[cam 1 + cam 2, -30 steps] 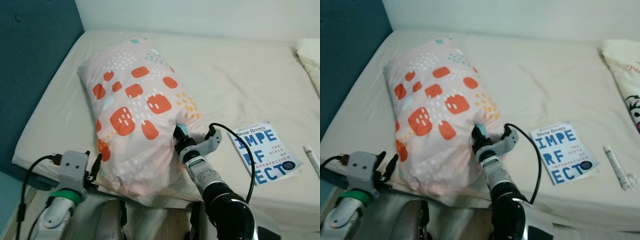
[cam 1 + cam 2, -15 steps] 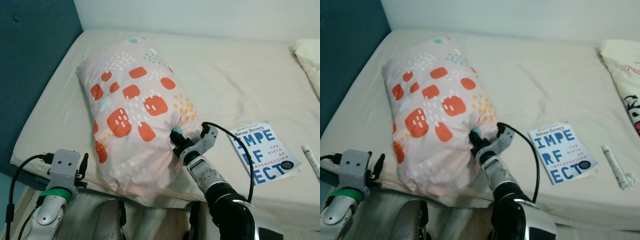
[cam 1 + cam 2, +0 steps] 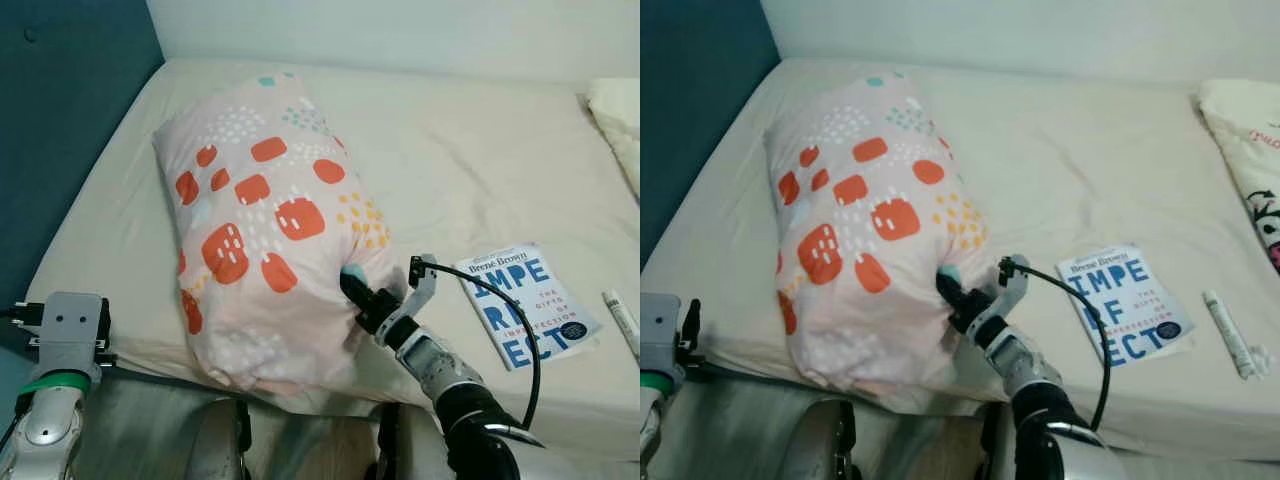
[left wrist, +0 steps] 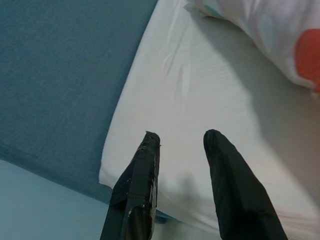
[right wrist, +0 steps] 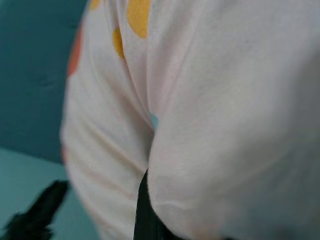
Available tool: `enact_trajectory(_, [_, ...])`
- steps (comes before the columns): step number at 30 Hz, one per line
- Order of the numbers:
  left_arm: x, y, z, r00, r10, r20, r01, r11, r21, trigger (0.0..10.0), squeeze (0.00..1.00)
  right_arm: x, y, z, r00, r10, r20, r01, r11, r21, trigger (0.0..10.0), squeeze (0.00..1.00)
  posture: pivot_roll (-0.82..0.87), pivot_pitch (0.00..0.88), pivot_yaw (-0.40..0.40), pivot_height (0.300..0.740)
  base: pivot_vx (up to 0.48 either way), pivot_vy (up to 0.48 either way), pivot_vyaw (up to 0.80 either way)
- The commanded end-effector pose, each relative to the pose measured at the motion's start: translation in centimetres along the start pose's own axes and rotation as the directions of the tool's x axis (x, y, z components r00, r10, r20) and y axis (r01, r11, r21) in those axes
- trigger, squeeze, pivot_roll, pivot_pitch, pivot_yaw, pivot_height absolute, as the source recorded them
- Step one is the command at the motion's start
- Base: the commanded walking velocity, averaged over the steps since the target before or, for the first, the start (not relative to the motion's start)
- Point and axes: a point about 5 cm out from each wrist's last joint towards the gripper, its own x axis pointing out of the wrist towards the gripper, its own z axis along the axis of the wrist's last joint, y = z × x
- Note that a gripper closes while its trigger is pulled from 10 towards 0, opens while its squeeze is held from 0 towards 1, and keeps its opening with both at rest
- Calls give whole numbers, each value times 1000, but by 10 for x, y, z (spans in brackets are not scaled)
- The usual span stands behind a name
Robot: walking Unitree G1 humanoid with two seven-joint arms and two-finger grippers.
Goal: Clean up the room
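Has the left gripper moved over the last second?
Yes. The left gripper has pulled back from the pillow, toward the robot's left.

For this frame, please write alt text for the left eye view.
The right pincer grips the right side of a pink pillow with orange patches, lying on a cream bed. A blue-lettered book lies beside it, and the left pincer hangs off the bed's near corner.

The black fingertips of the right gripper [image 3: 356,288] are buried in the pink pillow with orange patches [image 3: 262,215], so their grip is hidden.
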Motion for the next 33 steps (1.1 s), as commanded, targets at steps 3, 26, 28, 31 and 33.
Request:
enact_trajectory(3, [1, 2, -4, 1000, 21, -18, -21, 1000, -10, 10000, 0, -12, 8, -5, 991, 127, -51, -127, 992, 11, 0, 0, 212, 114, 64, 598, 0, 0, 0])
enact_trajectory(26, [7, 1, -5, 1000, 18, -15, -19, 1000, -24, 10000, 0, -65, 90, -16, 766, 565, -308, -513, 825, 237, 0, 0, 196, 113, 66, 598, 0, 0, 0])
enact_trajectory(28, [8, 2, -6, 1000, 18, -15, -18, 1000, -23, 10000, 0, -66, 91, -23, 757, 553, -348, -508, 833, 218, 0, 0, 196, 108, 67, 598, 0, 0, 0])
enact_trajectory(31, [8, 2, -6, 1000, 15, -18, -16, 1000, -22, 10000, 0, -71, 84, -29, 759, 499, -417, -492, 860, 134, 745, 0, 194, 106, 68, 598, 0, 0, 0])
enact_trajectory(33, [9, 1, -6, 1000, 13, -19, -13, 1000, -21, 10000, 0, -77, 76, -31, 755, 454, -473, -483, 873, 68, 10000, 0, 188, 99, 69, 598, 0, 0, 0])
